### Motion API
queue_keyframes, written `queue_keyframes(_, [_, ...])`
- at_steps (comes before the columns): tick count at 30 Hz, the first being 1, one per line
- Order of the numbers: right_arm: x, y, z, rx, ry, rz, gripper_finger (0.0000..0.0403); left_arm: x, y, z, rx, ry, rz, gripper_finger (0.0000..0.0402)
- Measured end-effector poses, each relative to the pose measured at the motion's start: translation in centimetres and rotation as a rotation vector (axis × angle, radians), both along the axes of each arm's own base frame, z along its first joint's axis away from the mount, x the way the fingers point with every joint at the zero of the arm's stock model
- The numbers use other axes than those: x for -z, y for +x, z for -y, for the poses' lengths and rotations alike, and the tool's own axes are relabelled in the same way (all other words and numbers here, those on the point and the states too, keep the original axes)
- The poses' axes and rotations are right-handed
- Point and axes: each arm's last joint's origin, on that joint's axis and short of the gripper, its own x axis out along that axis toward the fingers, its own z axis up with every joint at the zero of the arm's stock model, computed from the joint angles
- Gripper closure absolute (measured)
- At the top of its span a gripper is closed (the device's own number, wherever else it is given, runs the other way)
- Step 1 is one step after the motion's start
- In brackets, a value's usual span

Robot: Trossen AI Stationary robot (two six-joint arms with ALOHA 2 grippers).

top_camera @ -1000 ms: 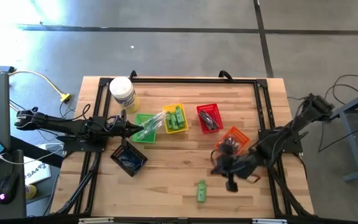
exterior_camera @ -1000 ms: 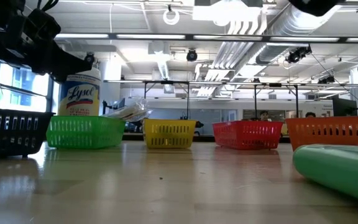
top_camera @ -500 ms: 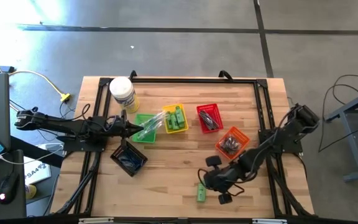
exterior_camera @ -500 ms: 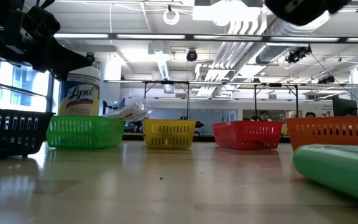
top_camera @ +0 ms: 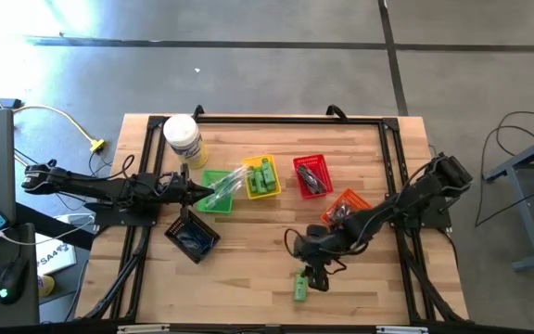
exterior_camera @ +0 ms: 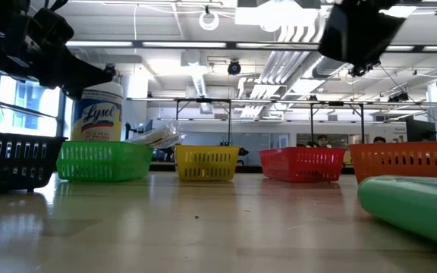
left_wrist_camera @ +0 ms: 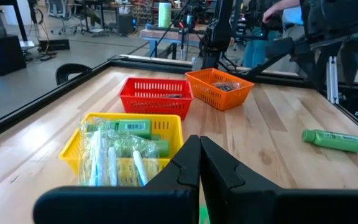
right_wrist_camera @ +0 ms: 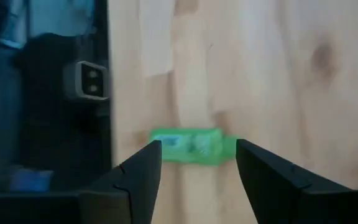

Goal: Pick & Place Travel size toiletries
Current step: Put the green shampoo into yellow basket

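One green tube (top_camera: 299, 288) of the travel size toiletries lies on its side on the bare wood near the table's front edge; it also shows in the low view (exterior_camera: 412, 205). My right gripper (top_camera: 311, 275) hangs open just above it. In the right wrist view the tube (right_wrist_camera: 191, 147) lies between and beyond the two fingers (right_wrist_camera: 146, 169), untouched. More green tubes fill the yellow basket, and clear-wrapped sticks (left_wrist_camera: 114, 155) lie in the green one. My left gripper (top_camera: 204, 192) stays shut over the green basket (top_camera: 216, 193), holding nothing.
A red basket (top_camera: 311, 176) and an orange basket (top_camera: 346, 211) stand right of the yellow one, and a black basket (top_camera: 191, 237) sits at the near left. A white jar (top_camera: 182, 139) stands at the far left. Black frame rails (top_camera: 392, 158) edge the table.
My right gripper has swung from beside the orange basket toward the table's left edge and come over the green tube. In the low view it shows lower than before. The tube has not moved.
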Motion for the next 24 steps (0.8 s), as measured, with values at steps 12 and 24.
queue_keyframes(12, [2.9, 0.6, -1.1, 0.469, 0.241, -0.270, 0.0202, 0.4, 0.0, 0.0, -0.002, -0.004, -0.038, 0.0401])
queue_keyframes(24, [8.0, 2.6, -3.2, 0.615, 0.451, -0.483, 0.0100, 0.3, 0.0, 0.0, 0.001, 0.050, -0.041, 0.0401])
